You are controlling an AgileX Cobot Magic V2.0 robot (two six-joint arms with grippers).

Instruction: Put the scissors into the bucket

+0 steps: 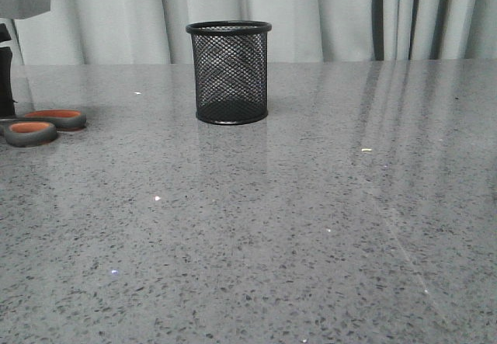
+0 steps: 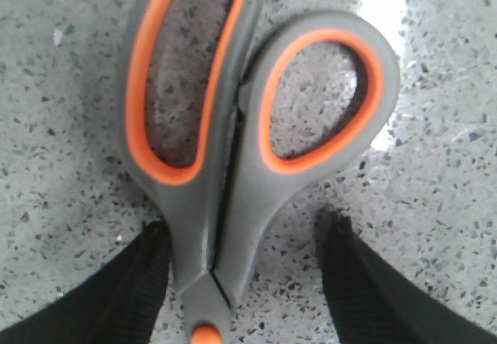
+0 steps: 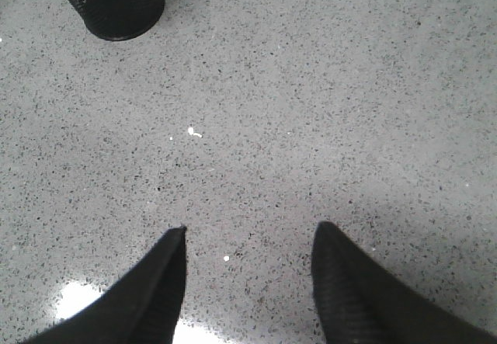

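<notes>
The scissors [image 2: 233, 150] lay flat on the speckled table [image 1: 311, 227], far left of the mesh bucket [image 1: 229, 72], between the left gripper's [image 2: 245, 282] spread, untouching jaws; the right gripper [image 3: 248, 282] hung wide

1. Soft, even light; the glossy grey speckled stone tabletop [image 1: 311, 227] mirrors the pale curtain in streaks.
2. White glare patches sit beside the grey, orange-lined scissor handles [image 2: 233, 126] and near the right gripper's black fingers [image 3: 147, 297].
3. The black wire-mesh cylindrical cup [image 1: 229, 72] casts a faint reflection.
4. Left wrist view is slightly soft.
</notes>
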